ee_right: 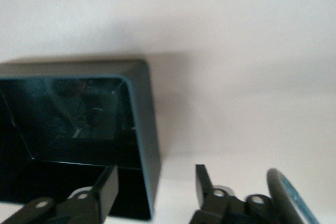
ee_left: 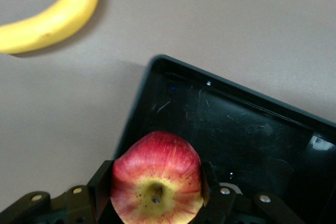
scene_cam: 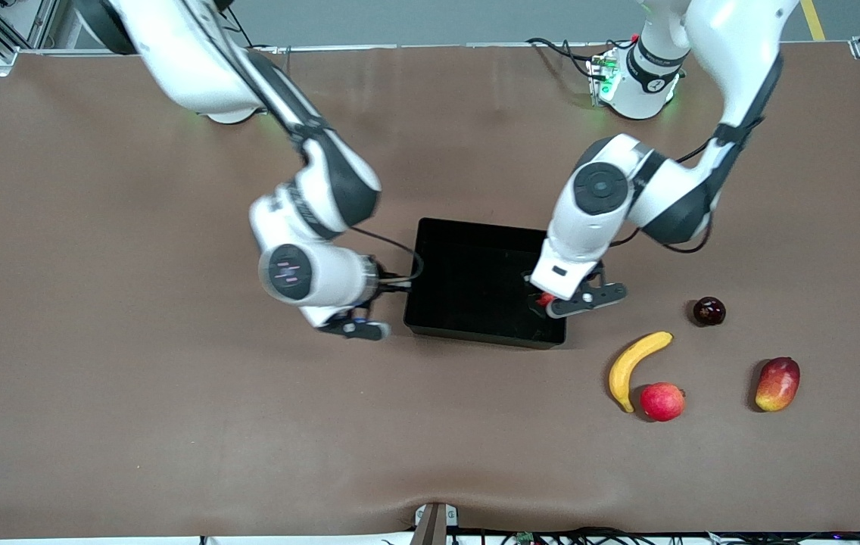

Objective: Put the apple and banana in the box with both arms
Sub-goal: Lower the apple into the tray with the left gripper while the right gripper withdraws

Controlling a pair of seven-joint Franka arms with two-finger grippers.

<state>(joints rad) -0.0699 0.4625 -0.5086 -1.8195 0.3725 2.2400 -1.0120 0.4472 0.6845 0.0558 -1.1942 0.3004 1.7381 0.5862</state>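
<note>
Apple [ee_left: 156,182] clamped in left pincer [ee_left: 157,195] over box [scene_cam: 468,281] corner. Right pincer [ee_right: 155,187] spread, empty, straddling box wall at right arm's end. Banana [scene_cam: 636,365] on tabletop [scene_cam: 172,424], close beside pinkish-red fruit [scene_cam: 662,401].

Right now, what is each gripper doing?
Left gripper: shut on the apple, over the box.
Right gripper: open, empty, at the box's wall.
</note>
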